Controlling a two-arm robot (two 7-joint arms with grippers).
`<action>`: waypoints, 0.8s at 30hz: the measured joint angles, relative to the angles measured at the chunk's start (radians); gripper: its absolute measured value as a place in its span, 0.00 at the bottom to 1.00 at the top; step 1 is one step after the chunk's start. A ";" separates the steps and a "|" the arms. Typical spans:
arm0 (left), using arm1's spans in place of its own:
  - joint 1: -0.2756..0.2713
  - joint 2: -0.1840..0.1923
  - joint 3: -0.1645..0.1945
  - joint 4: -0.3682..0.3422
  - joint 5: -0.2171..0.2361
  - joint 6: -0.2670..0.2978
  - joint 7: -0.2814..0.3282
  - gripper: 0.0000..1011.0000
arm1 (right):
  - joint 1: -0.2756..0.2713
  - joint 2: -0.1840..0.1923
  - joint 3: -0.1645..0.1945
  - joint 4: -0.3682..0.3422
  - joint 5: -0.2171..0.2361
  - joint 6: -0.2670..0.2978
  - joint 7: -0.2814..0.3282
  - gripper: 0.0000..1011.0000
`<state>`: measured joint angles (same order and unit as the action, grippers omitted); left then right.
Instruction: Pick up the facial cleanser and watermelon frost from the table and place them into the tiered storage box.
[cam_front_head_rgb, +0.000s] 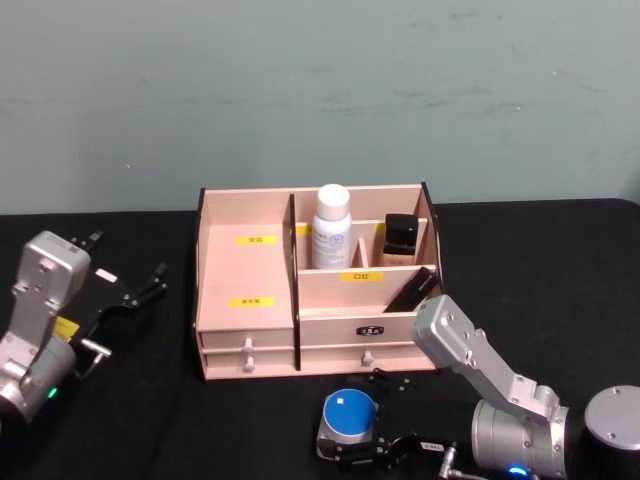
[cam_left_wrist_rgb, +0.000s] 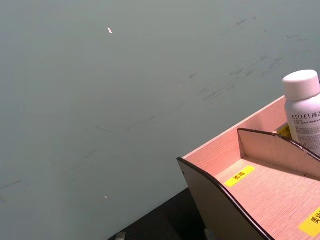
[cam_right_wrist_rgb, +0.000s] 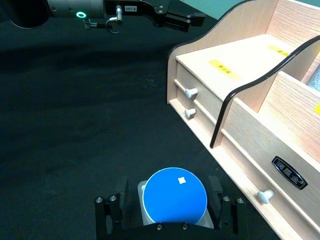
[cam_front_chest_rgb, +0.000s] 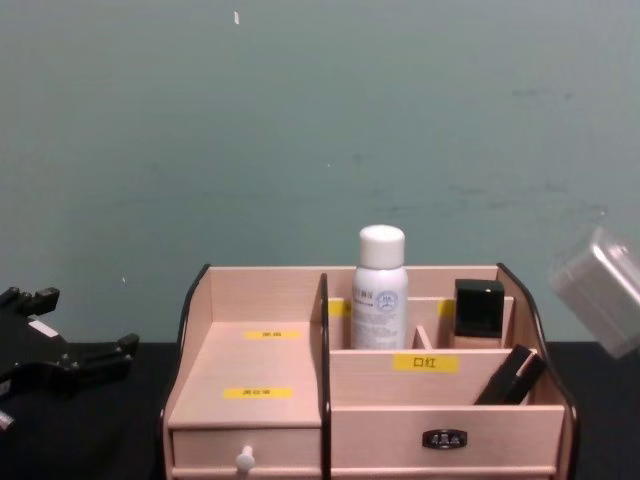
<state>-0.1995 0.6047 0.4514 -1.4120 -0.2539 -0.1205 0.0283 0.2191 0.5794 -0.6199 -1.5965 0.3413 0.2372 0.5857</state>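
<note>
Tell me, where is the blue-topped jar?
In the head view, the blue-topped jar is between the right gripper's open fingers, just in front of the tiered storage box, on the robot's right.

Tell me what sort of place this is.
Probably a robot test bench staged as a dressing table: a black-draped table against a bare teal wall, a tiered storage box holding a white bottle, the right gripper open around a blue-lidded jar, the left gripper open beside the box.
</note>
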 joint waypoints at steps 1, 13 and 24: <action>0.000 0.000 0.000 0.000 0.000 0.000 0.000 1.00 | 0.000 0.000 0.000 0.000 0.000 0.000 0.000 0.99; 0.000 0.000 0.000 0.000 0.000 0.000 0.000 1.00 | 0.000 0.002 0.000 -0.002 0.001 0.000 0.000 0.99; 0.000 0.000 0.000 0.000 0.000 0.000 0.000 1.00 | -0.006 -0.004 0.001 0.005 0.003 -0.003 0.000 0.99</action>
<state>-0.1995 0.6047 0.4514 -1.4120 -0.2539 -0.1205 0.0283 0.2131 0.5750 -0.6189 -1.5914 0.3442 0.2345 0.5855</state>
